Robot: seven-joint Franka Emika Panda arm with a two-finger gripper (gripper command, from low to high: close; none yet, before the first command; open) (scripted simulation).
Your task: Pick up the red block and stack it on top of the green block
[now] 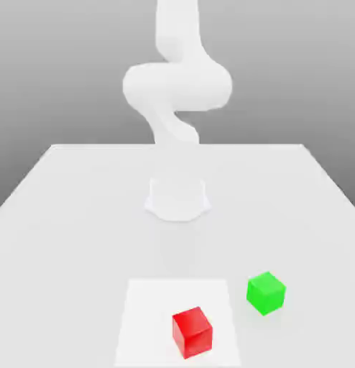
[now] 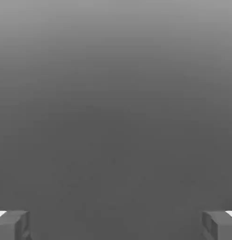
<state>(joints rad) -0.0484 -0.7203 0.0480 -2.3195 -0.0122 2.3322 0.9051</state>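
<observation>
The red block (image 1: pixel 192 332) is a small cube resting on the white table near its front edge. To the exterior view's right of it and a little farther back sits the green block (image 1: pixel 266 292), apart from the red one by a small gap. My arm (image 1: pixel 177 86) rises from its base and leaves the picture at the top, high above both blocks. In the hand view my gripper (image 2: pixel 116 226) is open: its two grey fingertips (image 2: pixel 12 225) stand far apart with nothing between them, against a plain grey background.
The arm's round base (image 1: pixel 177 198) stands at the middle of the table (image 1: pixel 65 215). A lighter square patch (image 1: pixel 148 316) on the tabletop lies under the red block. The table's back edge and side edges show.
</observation>
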